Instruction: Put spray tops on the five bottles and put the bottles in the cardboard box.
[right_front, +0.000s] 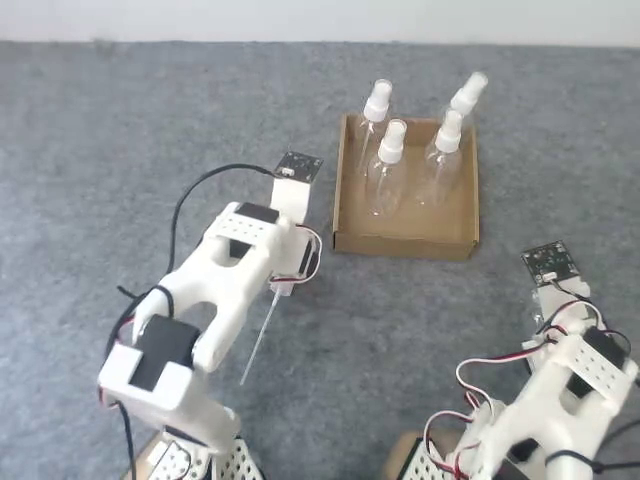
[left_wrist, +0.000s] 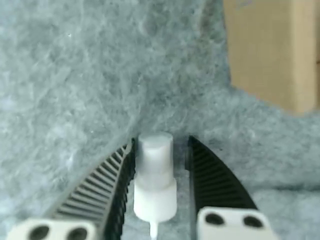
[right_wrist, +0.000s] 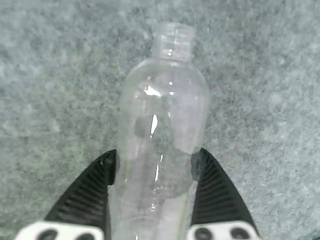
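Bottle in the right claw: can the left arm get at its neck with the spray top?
Probably yes: the neck of the bottle is uncapped and sticks out well past the right claw, and the left claw is closing on the spray top, its tube exposed.

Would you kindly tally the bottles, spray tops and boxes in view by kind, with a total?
4 capped bottles, standing in the box
1 uncapped bottle, in the right claw
1 loose spray top, between the left claw's jaws
1 cardboard box
Total: 7
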